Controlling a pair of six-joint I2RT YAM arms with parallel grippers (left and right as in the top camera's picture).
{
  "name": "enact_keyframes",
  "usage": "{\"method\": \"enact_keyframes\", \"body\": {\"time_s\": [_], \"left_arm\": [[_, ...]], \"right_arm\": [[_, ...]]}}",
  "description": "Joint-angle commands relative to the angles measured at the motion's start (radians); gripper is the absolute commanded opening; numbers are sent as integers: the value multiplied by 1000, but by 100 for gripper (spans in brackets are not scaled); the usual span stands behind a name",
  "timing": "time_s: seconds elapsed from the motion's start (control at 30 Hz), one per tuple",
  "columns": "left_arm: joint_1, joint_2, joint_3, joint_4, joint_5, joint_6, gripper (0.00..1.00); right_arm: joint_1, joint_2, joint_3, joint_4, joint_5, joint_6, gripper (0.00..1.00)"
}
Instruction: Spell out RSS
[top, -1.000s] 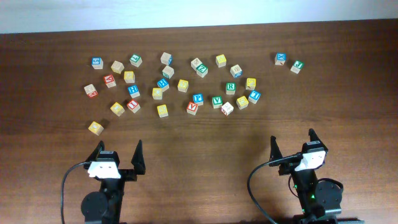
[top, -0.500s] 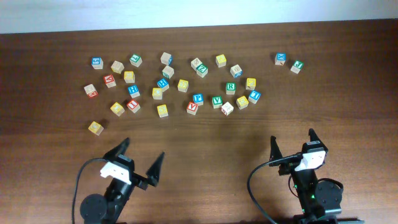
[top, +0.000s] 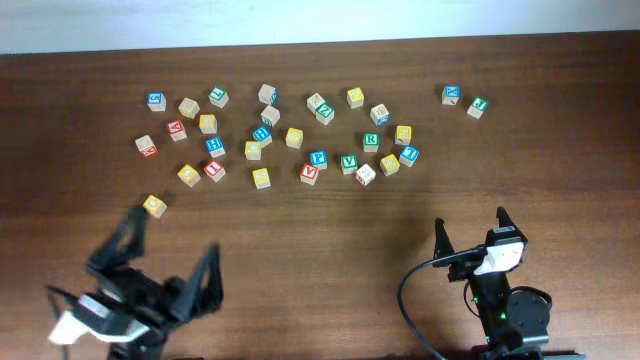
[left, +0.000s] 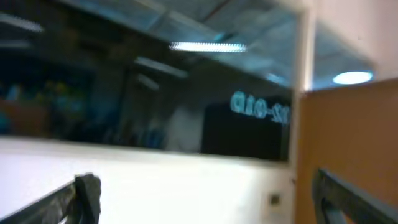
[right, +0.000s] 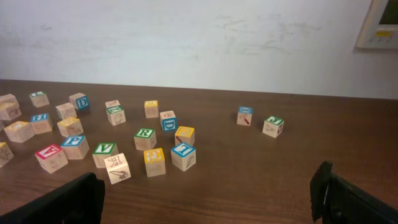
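Several wooden letter blocks lie scattered across the far half of the brown table. A green R block (top: 371, 141) sits among them and shows in the right wrist view (right: 145, 138). My left gripper (top: 168, 262) is open and empty at the front left, raised and tilted; its camera shows only the room, a white wall and ceiling lights, with both fingers apart (left: 205, 199). My right gripper (top: 470, 226) is open and empty at the front right, resting low and facing the blocks (right: 205, 196). I cannot make out any S block.
A lone yellow block (top: 153, 205) lies near the left gripper. Two blocks, blue (top: 452, 94) and green (top: 477, 106), stand apart at the far right. The table's far edge (top: 320, 46) meets a white wall.
My left arm has swung left and toward the front edge, lifting and tilting so its camera looks up off the table. The right arm and blocks have not moved.
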Motion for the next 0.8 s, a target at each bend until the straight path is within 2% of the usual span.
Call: {"method": "enact_keyframes", "body": {"time_s": [0.0,0.03,0.07,0.1,0.13,0.2,0.23,0.27,0.37,0.4,0.63,0.77], "left_arm": [[-2,316,421,-475,-86,192,99],[-2,437,559,-653,-33,193,99],[-2,529,654,-753,66,192,99],[-2,634,747,-876,238,193,99],[-3,719,790,-931,301,193,99],[-4,842,845,-941,407,181,99],[-18,926,907,-999,404,166,99],[-36,1004,983,-1099,338,167,99],[-114,1216,1204,-1464,-165,174,99],[-132,1262,1221,-1502,-256,174,99],[-134,1427,1221,-1579,-274,169,99],[-134,1474,1220,-1587,-225,162,99]], "right_arm": [[-4,-7,-5,-7,5,8,98],[-4,-7,-5,-7,5,8,98],[-4,-7,-5,-7,4,8,98],[-4,-7,-5,-7,5,8,98],[-4,-7,-5,-7,5,8,98],[-4,-7,-5,-7,5,8,98],[-4,-7,-5,-7,5,8,98],[-4,-7,-5,-7,5,8,98],[-4,-7,-5,-7,5,8,98],[-4,-7,-5,-7,4,8,98],[-4,-7,-5,-7,5,8,98],[-4,-7,-5,-7,4,8,98]]}}
